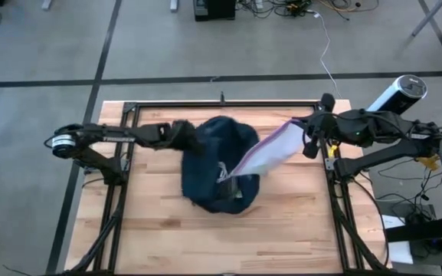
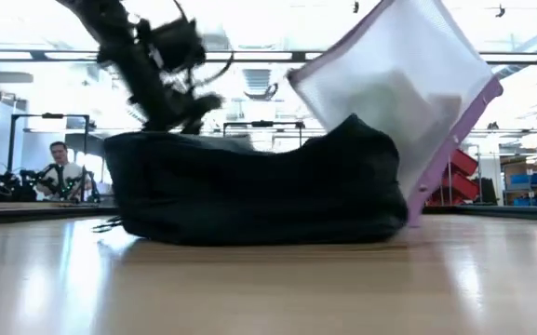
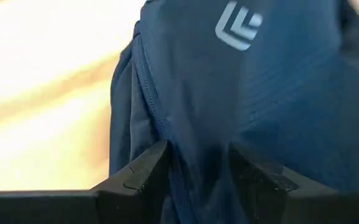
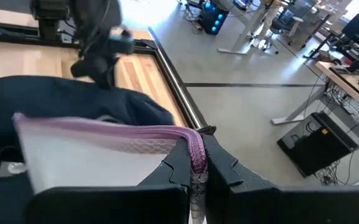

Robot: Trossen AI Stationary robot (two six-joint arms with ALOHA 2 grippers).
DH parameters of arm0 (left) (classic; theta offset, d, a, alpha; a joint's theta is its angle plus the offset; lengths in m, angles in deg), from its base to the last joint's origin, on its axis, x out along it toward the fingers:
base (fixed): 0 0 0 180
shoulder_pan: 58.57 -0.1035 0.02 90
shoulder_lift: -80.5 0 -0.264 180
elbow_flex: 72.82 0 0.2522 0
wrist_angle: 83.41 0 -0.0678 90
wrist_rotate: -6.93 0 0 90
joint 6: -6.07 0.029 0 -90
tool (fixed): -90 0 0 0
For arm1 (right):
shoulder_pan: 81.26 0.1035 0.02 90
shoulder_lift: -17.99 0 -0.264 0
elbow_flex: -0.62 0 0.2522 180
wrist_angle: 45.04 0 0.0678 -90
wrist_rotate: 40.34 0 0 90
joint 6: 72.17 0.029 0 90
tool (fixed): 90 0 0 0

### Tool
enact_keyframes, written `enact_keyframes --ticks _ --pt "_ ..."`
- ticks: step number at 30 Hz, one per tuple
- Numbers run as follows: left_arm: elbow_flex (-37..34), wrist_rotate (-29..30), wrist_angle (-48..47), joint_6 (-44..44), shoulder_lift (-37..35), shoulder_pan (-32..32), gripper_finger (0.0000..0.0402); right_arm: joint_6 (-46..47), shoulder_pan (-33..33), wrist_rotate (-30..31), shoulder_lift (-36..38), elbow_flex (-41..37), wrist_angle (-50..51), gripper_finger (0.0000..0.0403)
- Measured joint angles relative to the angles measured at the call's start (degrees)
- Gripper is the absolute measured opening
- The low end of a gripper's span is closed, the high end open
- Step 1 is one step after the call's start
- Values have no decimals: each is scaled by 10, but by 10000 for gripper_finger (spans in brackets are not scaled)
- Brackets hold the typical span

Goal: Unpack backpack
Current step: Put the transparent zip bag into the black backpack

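My left gripper [image 3: 195, 177] pinches a fold of the backpack [image 1: 217, 165] between its fingers; my right gripper [image 4: 198, 168] is clamped on the purple edge of the pouch [image 1: 270, 149]. The backpack is dark navy, slumped mid-table [image 1: 167, 238], with bare wood all around it.

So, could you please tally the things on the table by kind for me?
Backpacks: 1, the navy backpack, pinched by the left end effector.
Zip pouches: 1, the clear purple-edged pouch, partly out of the backpack, held by the right end effector.
Total: 2
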Motion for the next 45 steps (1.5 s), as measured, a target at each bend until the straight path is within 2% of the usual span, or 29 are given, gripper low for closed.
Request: enact_keyframes --ticks 5,9,12,16,23,27,30,35,40,45 --pt "145 64 -123 119 -2 50 155 3 0 2 -10 -1 -2 0" --pt "219 102 -139 238 -3 124 155 8 0 3 -12 -11 -5 0" --pt "243 107 -137 281 -3 163 155 21 0 3 -13 -15 -5 0" --pt "242 108 -112 282 -3 182 155 27 0 1 -14 -16 -4 0" --pt "211 113 -49 272 1 180 155 27 0 -6 -21 -16 -17 0" --pt "186 113 -14 271 1 180 155 33 0 -83 -28 -17 -15 0" --pt "169 113 12 269 1 180 155 41 0 -103 -39 -17 -10 0" --pt "141 109 58 264 1 181 155 34 0 -92 -50 -11 8 0" --pt "138 43 99 260 10 191 155 19 0 -69 -51 7 9 0" --pt "142 57 118 272 32 198 155 -3 0 -44 -41 28 12 0"
